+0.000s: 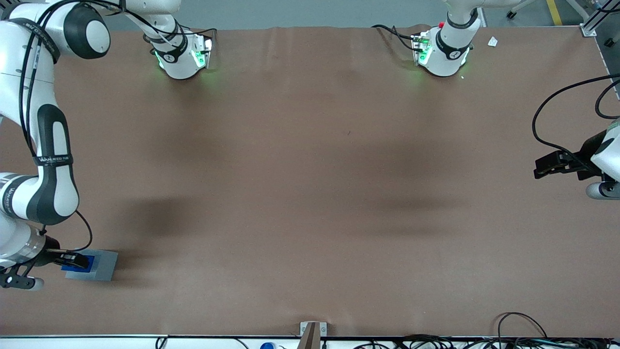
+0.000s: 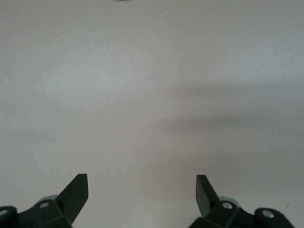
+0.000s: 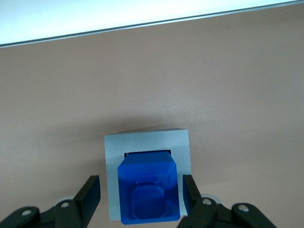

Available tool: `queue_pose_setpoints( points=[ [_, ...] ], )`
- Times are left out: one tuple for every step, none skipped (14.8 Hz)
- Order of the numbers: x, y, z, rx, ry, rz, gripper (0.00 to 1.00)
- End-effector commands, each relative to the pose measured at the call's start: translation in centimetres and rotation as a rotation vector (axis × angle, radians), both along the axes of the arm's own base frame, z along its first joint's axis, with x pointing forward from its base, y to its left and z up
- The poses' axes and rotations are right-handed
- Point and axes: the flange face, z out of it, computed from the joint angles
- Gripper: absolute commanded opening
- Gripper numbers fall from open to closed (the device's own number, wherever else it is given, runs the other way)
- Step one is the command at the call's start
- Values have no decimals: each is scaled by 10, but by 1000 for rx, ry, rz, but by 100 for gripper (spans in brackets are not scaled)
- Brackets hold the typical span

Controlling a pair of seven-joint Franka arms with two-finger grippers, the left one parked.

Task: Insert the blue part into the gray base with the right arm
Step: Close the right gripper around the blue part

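The gray base (image 1: 104,265) lies on the brown table near the front camera, at the working arm's end. The blue part (image 1: 83,266) sits in the base's socket and stands proud of its top face. In the right wrist view the blue part (image 3: 148,175) fills most of the square socket of the gray base (image 3: 142,140), with a dark gap showing along one socket edge. My right gripper (image 1: 72,259) hangs directly over the part. The gripper (image 3: 141,190) is open, one black finger (image 3: 92,192) on each side of the blue part, with a clear gap at one finger and a slim one at the other.
The table's front edge (image 3: 142,23) runs close to the base. Two arm bases (image 1: 181,55) stand along the table's edge farthest from the front camera. A bracket (image 1: 312,332) and cables (image 1: 523,334) sit along the front edge.
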Motion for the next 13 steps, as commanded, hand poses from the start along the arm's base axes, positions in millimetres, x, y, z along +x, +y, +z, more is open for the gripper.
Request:
queue_pose_setpoints(
  points=[
    [2,-8,-6,-2,-4,13,72],
    [2,-9,-7,0,-3,11,69],
    [2,-9,-7,-1,-3,12,64],
    [2,-8,-7,0,-3,13,56],
    [2,-9,-7,-1,-3,12,50],
    [2,-8,-7,-1,-3,13,42],
    [2,-8,-7,-1,-3,13,33],
    [2,-9,-7,-3,-2,12,27],
    [2,-9,-7,-1,-3,12,22],
    [2,-9,-7,-1,-3,12,18],
    [2,-9,-6,0,-4,11,15],
    [1,-9,-5,1,-3,10,13],
    [1,-12,-2,0,-6,10,13]
  ],
)
